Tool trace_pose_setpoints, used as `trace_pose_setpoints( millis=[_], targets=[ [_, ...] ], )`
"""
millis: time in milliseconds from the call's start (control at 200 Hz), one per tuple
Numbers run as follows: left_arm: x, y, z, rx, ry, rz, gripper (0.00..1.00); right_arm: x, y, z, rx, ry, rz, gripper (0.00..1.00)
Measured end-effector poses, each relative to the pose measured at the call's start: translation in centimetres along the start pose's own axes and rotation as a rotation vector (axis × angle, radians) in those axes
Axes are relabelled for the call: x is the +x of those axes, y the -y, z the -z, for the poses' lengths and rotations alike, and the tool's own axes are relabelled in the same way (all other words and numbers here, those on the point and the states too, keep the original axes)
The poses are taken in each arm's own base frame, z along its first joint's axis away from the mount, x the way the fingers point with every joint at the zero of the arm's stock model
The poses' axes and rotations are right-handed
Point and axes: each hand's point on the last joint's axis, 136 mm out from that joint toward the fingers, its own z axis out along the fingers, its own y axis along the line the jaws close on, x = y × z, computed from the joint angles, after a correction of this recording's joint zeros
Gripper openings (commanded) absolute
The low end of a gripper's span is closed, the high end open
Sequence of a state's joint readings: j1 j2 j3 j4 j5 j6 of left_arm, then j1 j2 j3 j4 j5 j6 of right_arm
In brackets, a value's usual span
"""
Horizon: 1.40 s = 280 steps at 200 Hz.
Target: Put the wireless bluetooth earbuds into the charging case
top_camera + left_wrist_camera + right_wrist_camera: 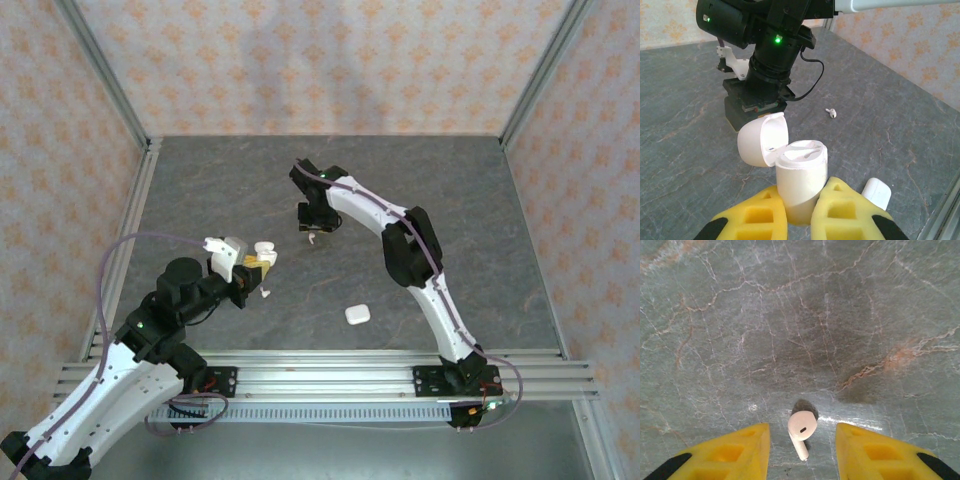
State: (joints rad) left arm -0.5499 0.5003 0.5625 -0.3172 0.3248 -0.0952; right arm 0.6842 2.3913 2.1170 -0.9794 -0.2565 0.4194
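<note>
Right wrist view first: the right fingers (735, 452) stand apart over the grey marbled desk (790, 315), and an earbud (801, 426) lies on the desk between them, bud end up in the picture, stem towards the camera, touched by neither finger. Over on the left wrist view, the left fingers (755, 215) are clamped tight on the body of the charging case (801, 177), holding it upright and off the desk. Its lid (762, 140) is flipped open to the left. Beyond the case the dark right arm (765, 50) comes down to the desk, and a small white earbud (831, 113) lies on the desk just to its right. A second case (876, 192), closed, lies flat on the desk at the lower right. From the top external view that second case sits near the front rail, between the two arms, well apart from the held one
</note>
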Motion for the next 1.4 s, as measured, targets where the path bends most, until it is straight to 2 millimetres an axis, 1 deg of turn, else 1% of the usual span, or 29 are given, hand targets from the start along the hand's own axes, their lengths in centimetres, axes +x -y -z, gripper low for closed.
trace_pose_setpoints(
  millis=[300,570,871,1206,1401],
  targets=[
    [0.0,0.0,0.0,0.0,0.0,0.0,0.0,1.3,-0.1,-1.8,0.029,-0.039,0.014,0.35],
    [0.0,0.0,0.0,0.0,0.0,0.0,0.0,1.0,-0.3,-1.7,0.032,-0.039,0.014,0.34],
    [0.0,0.0,0.0,0.0,0.0,0.0,0.0,0.9,0.0,-1.9,0.066,-0.052,0.018,0.26],
    [0.0,0.0,0.0,0.0,0.0,0.0,0.0,0.9,0.0,-2.0,0.082,-0.065,0.022,0.29],
    [0.0,0.0,0.0,0.0,0.0,0.0,0.0,0.9,0.2,-2.0,0.09,-0.073,0.032,0.24]
  ],
)
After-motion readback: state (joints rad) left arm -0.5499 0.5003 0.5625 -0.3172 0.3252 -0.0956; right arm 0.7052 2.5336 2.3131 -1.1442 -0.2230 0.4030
